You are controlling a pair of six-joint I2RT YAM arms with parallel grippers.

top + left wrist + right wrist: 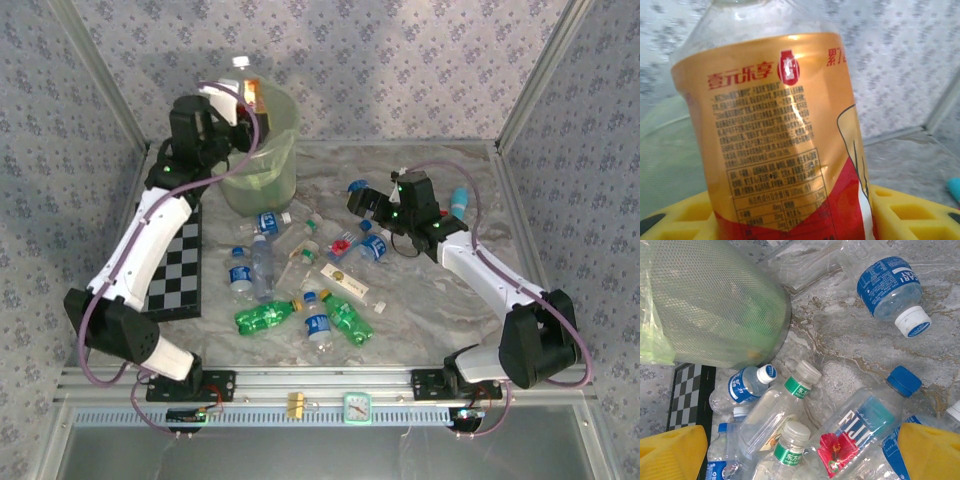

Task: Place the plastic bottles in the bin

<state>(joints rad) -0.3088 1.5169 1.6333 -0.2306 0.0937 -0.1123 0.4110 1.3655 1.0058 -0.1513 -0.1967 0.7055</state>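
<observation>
Bottle (pixel 782 125) pinched in left gripper (pixel 243 100) hangs seemingly over bin (pixel 272 168); right gripper (pixel 360 197) spread.

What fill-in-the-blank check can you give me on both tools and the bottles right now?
1. The left tool is shut on an orange-labelled bottle, held up over the bag-lined ______.
2. The right tool has its jaws ______ above the bottles lying on the table.
3. The FIJI bottle has a ______ cap.
Missing words: bin; open; blue.
</observation>
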